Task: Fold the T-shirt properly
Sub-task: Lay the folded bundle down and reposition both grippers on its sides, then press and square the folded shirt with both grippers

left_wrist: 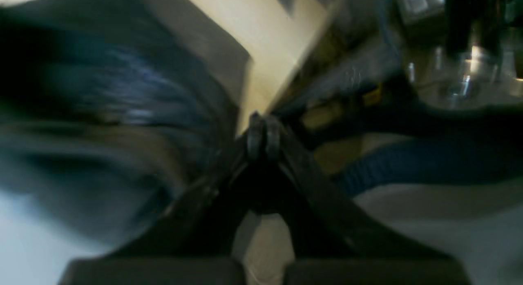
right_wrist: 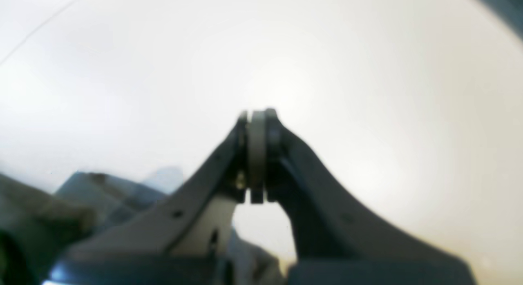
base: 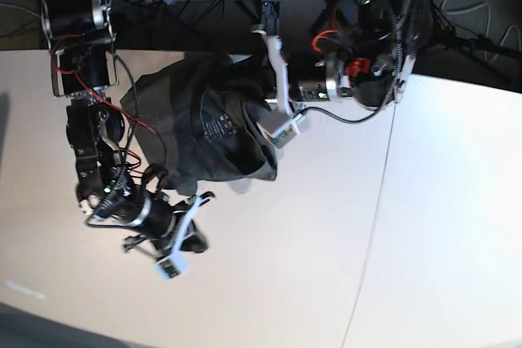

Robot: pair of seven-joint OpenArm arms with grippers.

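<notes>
1. Left wrist view, heavily blurred: left gripper has its jaws clenched, pads pressed together with no cloth visible between them. Dark olive-grey cotton T-shirt fills the area left of the jaws, close alongside; contact cannot be told. Pale beige tabletop shows beyond the jaw tips.

2. Right wrist view: right gripper also clenched, nothing gripped. Only bare tabletop lies ahead of the jaws; a dark corner at the upper right may be cloth, too blurred to say.

3. Base view: T-shirt lies crumpled in a heap on the tabletop, collar and white label turned up. Left gripper sits at the heap's edge; right gripper stands apart from it, over bare table.

4. Progress, as a judgement: no neat fold is visible. The shirt still needs spreading flat, then sleeves and body folding; nearly all the work remains.
</notes>
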